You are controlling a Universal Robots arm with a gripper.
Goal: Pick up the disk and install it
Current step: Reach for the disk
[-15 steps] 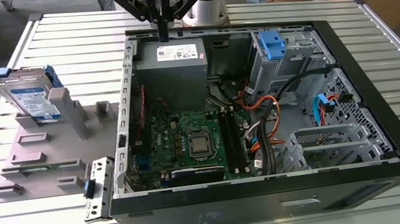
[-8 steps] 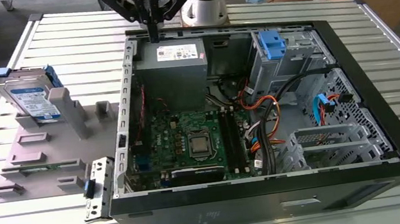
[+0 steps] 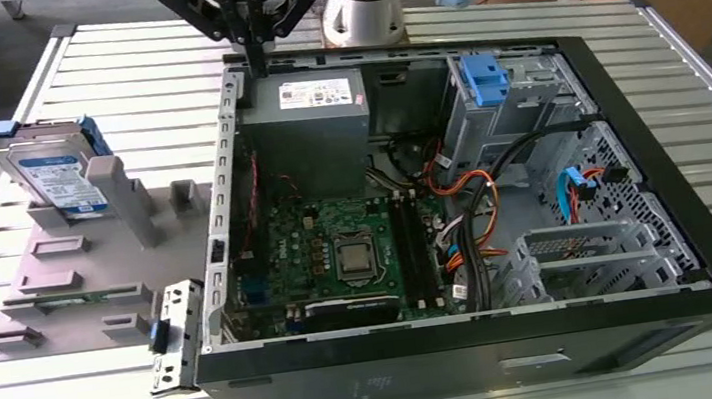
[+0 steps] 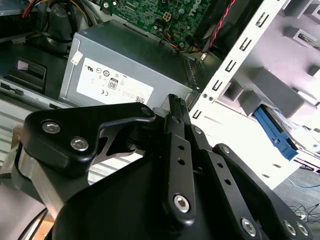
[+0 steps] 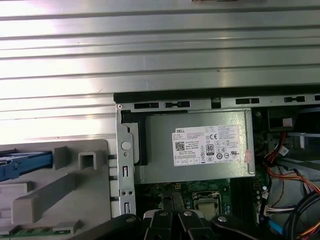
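Closest to us in the second wrist view is the gripper (image 4: pixel 175 104), black links running up to a narrow tip. As far as we can make out, its fingers (image 4: pixel 178 147) are pressed together with nothing between them. It hangs over the rear edge of the case (image 3: pixel 483 371), just above the power supply (image 3: pixel 306 115) and its white sticker. And the disk (image 3: pixel 56 178)? Way over on the exterior view's left, well apart from the gripper, standing tilted in the grey fixture (image 3: pixel 71 287) on the slatted table (image 3: pixel 125 55), label facing us, blue rails along its edges. We catch a strip of that blue rail in both wrist views too, off beside the case wall. So here's our tally: nothing grasped, the disk not yet lifted, nothing fitted inside the case. We'd judge the job barely begun, with both the pick and the install left to do.
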